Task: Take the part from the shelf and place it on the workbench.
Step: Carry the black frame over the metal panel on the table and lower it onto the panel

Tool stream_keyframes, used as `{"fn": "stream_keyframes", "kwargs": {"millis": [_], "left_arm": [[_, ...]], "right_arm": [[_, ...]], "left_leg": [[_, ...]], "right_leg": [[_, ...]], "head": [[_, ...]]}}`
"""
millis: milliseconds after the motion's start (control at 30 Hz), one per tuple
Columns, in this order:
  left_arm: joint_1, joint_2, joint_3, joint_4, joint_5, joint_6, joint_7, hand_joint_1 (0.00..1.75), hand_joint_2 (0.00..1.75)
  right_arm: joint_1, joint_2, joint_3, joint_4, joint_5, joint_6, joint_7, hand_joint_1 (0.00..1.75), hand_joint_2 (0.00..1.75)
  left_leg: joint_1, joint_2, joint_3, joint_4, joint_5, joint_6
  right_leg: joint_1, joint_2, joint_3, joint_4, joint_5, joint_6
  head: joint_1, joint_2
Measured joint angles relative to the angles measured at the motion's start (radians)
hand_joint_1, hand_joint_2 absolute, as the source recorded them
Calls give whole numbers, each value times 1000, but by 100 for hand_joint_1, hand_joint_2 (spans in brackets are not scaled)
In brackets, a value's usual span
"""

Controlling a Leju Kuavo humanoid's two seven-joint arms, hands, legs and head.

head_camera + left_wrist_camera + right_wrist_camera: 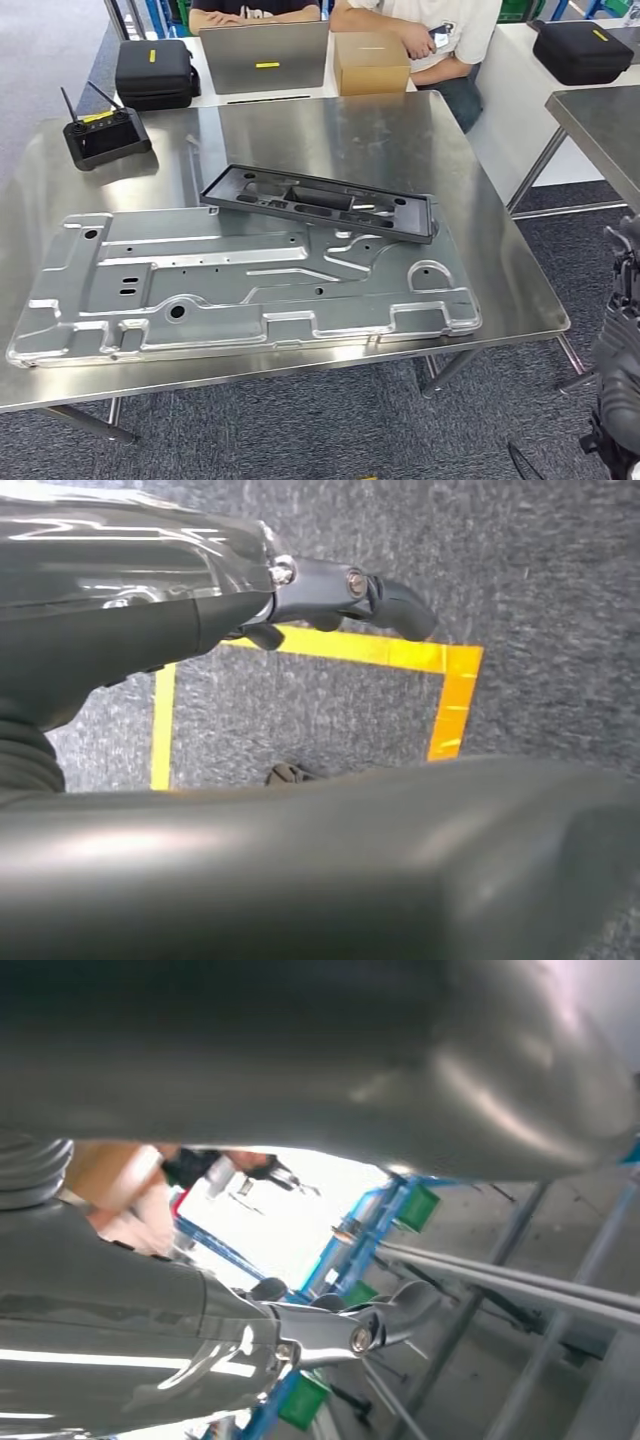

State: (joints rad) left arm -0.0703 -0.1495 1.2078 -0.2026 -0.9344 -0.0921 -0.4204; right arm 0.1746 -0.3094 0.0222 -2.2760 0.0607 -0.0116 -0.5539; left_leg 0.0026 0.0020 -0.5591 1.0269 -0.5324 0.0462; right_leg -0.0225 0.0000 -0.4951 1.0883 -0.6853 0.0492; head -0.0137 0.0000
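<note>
Near: right hand (619, 290) at the head view's right edge, beside the workbench (498, 270), holding nothing; fingers in right wrist view (392, 1320) look stretched out, exact spread unclear. Left hand (332, 590) hangs over grey carpet with yellow floor tape (453, 695), fingers extended, empty. On the workbench: large silver metal panel (226, 290) lying flat, and the black part (317, 200) resting partly on its far edge, tilted. Farther: black remote (102, 130), black case (155, 70), laptop (264, 55), cardboard box (370, 62), two seated people (423, 30).
</note>
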Motion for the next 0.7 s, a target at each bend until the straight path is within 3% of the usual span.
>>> {"fn": "stream_keyframes", "kwargs": {"millis": [67,100,133,200,267,333,433,467,533,600,633,667,700], "left_arm": [[1,0,1,0,0,4,5,0,0],[2,0,1,0,0,6,7,0,0],[3,0,1,0,-1,6,8,0,0],[3,-1,1,0,-2,6,10,0,0],[2,0,2,0,-4,7,12,0,0],[2,2,3,0,-6,7,14,0,0],[2,1,4,0,-8,7,14,0,0],[2,1,5,0,-8,7,14,0,0],[2,1,7,0,-8,7,14,0,0],[2,1,10,0,-8,7,14,0,0],[2,1,12,0,-8,7,14,0,0],[2,1,13,0,-8,7,14,0,0],[2,1,14,0,-8,7,14,0,0]], "right_arm": [[42,3,-9,-9,-7,8,-4,0,0],[62,6,-13,-11,-10,13,-5,0,0],[79,9,-15,-14,-12,18,-7,0,0],[108,15,-21,-19,-15,28,-12,0,0],[130,23,-26,-24,-18,36,-14,0,0],[147,32,-31,-26,-23,45,-14,0,0],[163,47,-33,-27,-28,59,-13,0,0],[167,52,-33,-27,-29,63,-12,0,0],[175,63,-34,-27,-29,71,-11,0,0],[184,73,-35,-27,-29,76,-11,0,0],[188,78,-35,-27,-29,78,-11,0,0],[192,82,-35,-27,-30,80,-11,0,0],[195,86,-36,-27,-30,83,-11,0,0]], "left_leg": [[1,2,-1,-1,1,1],[2,2,-2,0,1,1],[4,3,-2,1,1,0],[12,3,-1,7,-1,-6],[14,1,-6,17,-4,-23],[11,-1,-13,24,-1,-41],[13,-2,-21,34,-9,-58],[14,-2,-30,57,-35,-62],[15,-2,-64,157,-115,-69],[14,-2,-92,267,-171,-69],[13,-2,-85,282,-171,-66],[10,-2,-59,256,-154,-59],[6,-3,-16,195,-125,-50]], "right_leg": [[-1,1,-63,129,-58,5],[-3,0,-85,174,-64,8],[-5,0,-91,182,-49,13],[-11,-1,-52,85,29,25],[-14,0,-4,-27,82,31],[-11,4,2,-55,86,21],[-12,1,-14,-54,94,-10],[-13,-1,-21,-55,99,-20],[-11,-6,-38,-55,111,-37],[-5,-9,-56,-54,122,-45],[-2,-11,-62,-54,127,-46],[2,-12,-68,-54,132,-46],[5,-12,-71,-54,137,-46]], "head": [[0,0],[0,0],[0,0],[0,0],[1,0],[1,0],[1,0],[1,0],[0,0],[0,0],[0,0],[0,0],[0,0]]}}
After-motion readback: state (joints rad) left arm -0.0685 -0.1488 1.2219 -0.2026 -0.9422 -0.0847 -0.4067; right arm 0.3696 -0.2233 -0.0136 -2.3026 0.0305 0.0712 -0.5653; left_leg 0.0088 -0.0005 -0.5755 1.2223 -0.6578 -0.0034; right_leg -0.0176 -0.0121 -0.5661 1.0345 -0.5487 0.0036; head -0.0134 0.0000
